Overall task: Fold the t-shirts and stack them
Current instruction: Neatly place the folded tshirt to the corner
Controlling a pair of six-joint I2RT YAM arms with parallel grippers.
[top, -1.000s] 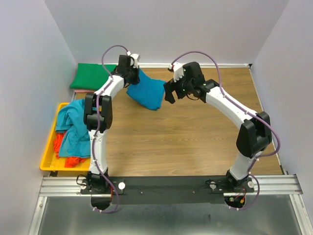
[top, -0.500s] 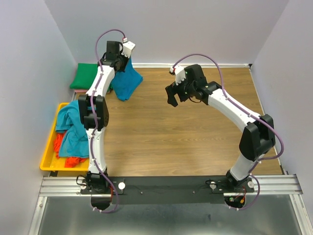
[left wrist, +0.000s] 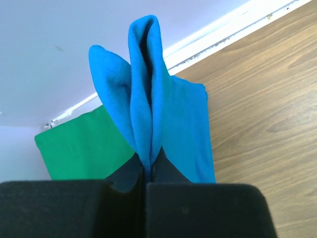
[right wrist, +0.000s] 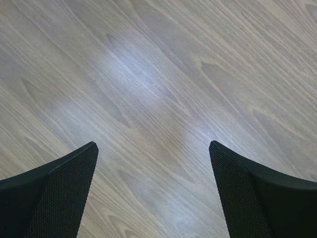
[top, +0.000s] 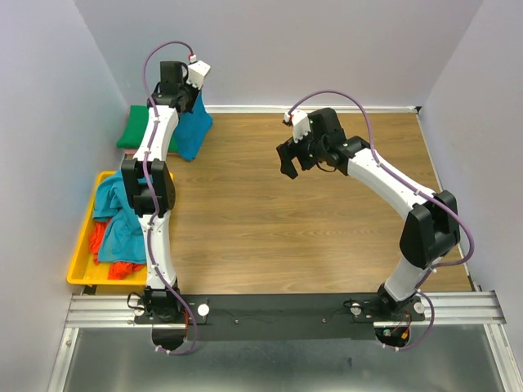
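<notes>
The blue t-shirt is pinched in the left gripper and dangled near the green t-shirt (folded, far corner); the right gripper is held spread over the table.

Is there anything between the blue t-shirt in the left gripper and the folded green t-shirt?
Nothing visible. The blue t-shirt hangs from the left gripper right beside the green t-shirt; no object lies between them.

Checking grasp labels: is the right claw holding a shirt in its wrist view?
No, the right claw is wide open above the wooden table, with nothing between its fingers.
</notes>
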